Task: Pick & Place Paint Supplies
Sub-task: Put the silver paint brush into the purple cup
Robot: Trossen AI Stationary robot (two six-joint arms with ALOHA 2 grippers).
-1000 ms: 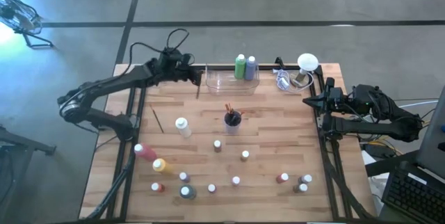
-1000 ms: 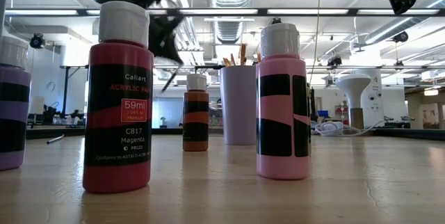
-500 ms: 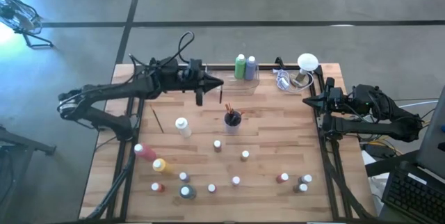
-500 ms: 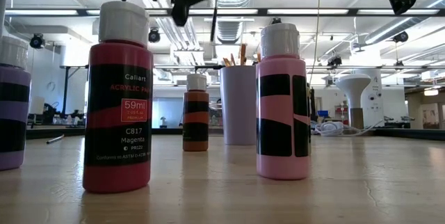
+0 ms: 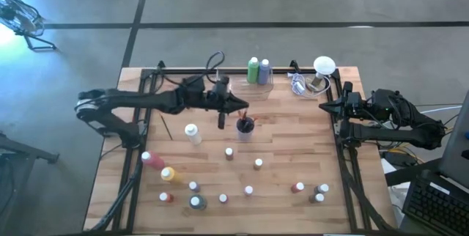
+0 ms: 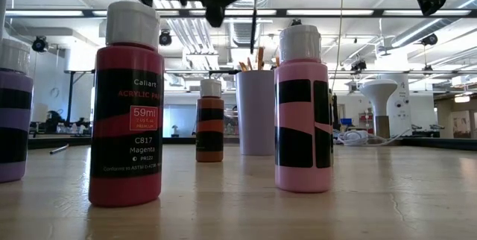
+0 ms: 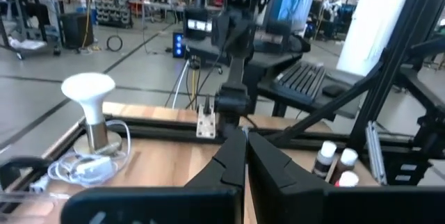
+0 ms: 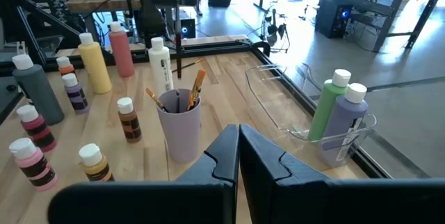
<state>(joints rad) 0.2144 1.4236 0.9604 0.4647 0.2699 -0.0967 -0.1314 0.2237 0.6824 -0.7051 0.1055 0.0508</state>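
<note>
While the left arm is stretching across the table (image 5: 293,148) from nine o'clock, we are seeing its left hand (image 5: 236,106) hovering just beside the lavender cup (image 5: 244,128), toward ten o'clock of it, fingers pinched together on a thin dark paintbrush (image 5: 220,121) that is hanging straight down. In the low view the brush shaft is dangling above the cup of brushes. Moving rightward, we are finding the tall white bottle (image 5: 193,134) at eight o'clock of the cup, pink bottle (image 5: 152,160) and yellow bottle (image 5: 168,174) lying farther toward seven, and small paint bottles (image 5: 249,190) standing scattered along the near half. At twelve o'clock the clear tray (image 5: 233,86) is holding a green bottle (image 5: 253,70) and a purple bottle (image 5: 264,71) upright in its right end. A white lamp (image 5: 323,66) is standing at one o'clock. At three o'clock the right hand (image 5: 327,107) is waiting at the table's edge, fingers pressed together, gripping nothing.
</note>
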